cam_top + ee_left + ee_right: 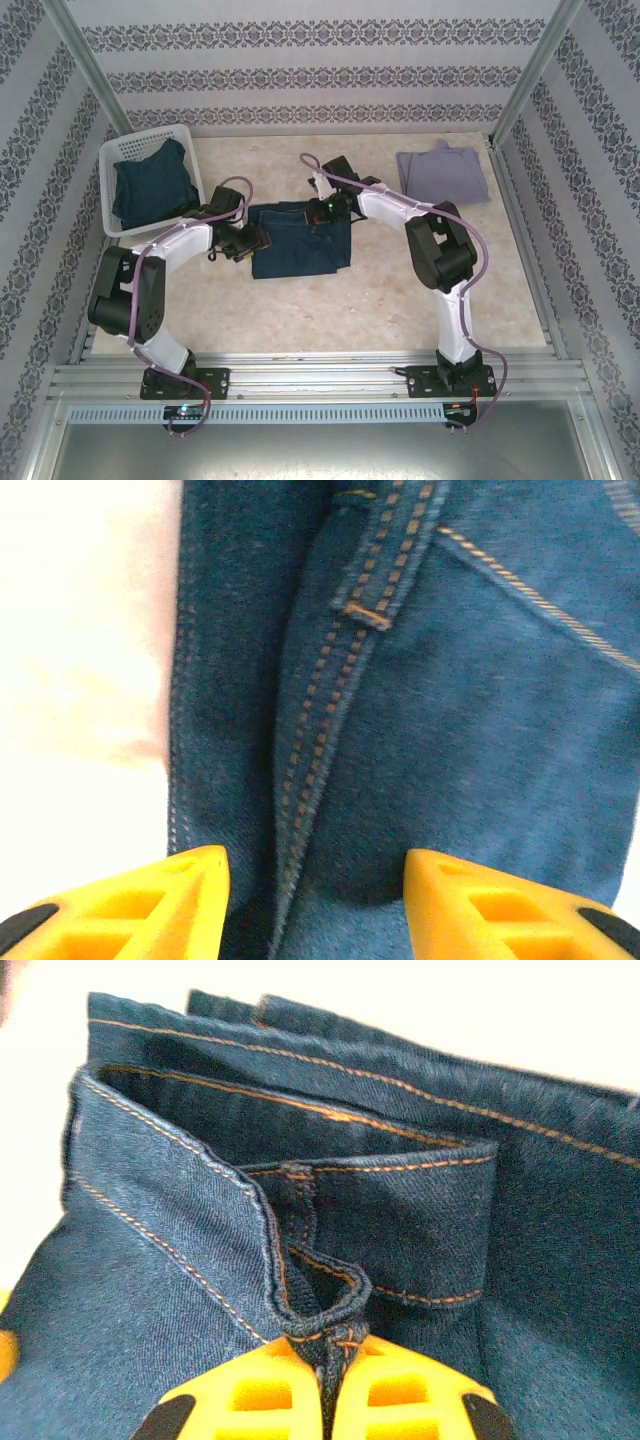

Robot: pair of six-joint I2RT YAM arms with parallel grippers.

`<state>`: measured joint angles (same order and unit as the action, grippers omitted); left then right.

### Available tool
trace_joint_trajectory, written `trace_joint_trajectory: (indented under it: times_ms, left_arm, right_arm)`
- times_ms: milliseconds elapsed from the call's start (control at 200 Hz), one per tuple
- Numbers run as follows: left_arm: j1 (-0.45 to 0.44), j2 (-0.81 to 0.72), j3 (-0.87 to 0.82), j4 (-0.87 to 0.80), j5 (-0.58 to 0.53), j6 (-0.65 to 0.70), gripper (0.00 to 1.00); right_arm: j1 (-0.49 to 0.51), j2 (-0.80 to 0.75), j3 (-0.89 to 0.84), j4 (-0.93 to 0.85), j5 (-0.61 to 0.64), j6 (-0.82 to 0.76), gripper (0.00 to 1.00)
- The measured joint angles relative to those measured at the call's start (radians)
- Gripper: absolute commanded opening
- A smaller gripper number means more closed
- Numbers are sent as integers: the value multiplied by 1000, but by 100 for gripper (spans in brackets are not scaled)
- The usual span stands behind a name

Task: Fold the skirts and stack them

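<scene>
Dark blue denim skirt (300,250) lies approx. mid-surface (400,300), w/ both arms reaching onto it. Left pincer (250,243) sits at the skirt's left edge. In the left wrist view the left pincer (312,865) is released, yellow fingers (150,905) spread wide either side of a double-stitched seam, denim skirt (480,730) beneath and pale surface showing at left. Whether the tips press the cloth, can't tell. Tan stitching runs along the seam, plus a small belt loop (365,615) near the top. Right pincer (322,210) is at the skirt's far edge. In the right wrist view the right pincer (335,1360) is clenched, grasping a fold of the denim skirt (150,1330) at the waistband (300,1125), which stands up w/ orange stitch lines along it. Lavender-grey skirt (445,175) lies folded flat at far right of the surface, well apart from the arms. White mesh basket (150,137) sits far left w/ a dark teal garment (150,185) crumpled inside, just beside the left arm.
</scene>
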<state>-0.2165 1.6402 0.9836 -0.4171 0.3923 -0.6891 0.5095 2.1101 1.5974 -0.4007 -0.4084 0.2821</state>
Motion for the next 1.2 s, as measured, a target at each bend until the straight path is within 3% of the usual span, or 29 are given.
trace_joint_trajectory:
  times_ms: [190, 440, 590, 794, 834, 859, 874, 884, 1034, 1204]
  left_arm:
    - [3, 14, 5, 19, 25, 1, 49]
    - [3, 60, 56, 21, 33, 17, 48]
    - [3, 62, 82, 21, 52, 25, 48]
    - [2, 48, 135, 17, 130, 23, 50]
    - [0, 37, 143, 21, 146, 16, 50]
    - [-2, 30, 147, 29, 159, 5, 50]
    - [-3, 26, 149, 39, 168, -1, 50]
    - [-5, 25, 150, 43, 171, -5, 50]
    - [-20, 54, 158, 156, 251, -78, 47]
    - [-25, 193, 202, 182, 254, -102, 46]
  right_arm:
    - [5, -41, 122, -68, 21, -68, 0]
    - [-26, 173, 325, -156, 71, -109, 12]
    - [-36, 238, 382, -215, 166, -103, 38]
    - [-36, 185, 386, -267, 297, -69, 56]
    - [-36, 140, 340, -268, 300, -59, 69]
    - [-37, 107, 301, -266, 298, -47, 83]
    - [-37, 84, 275, -268, 296, -35, 96]
    - [-37, 74, 265, -268, 294, -31, 97]
    - [-72, -63, 79, -224, 212, 31, 98]
    - [-187, -37, 14, -192, 41, 85, 98]
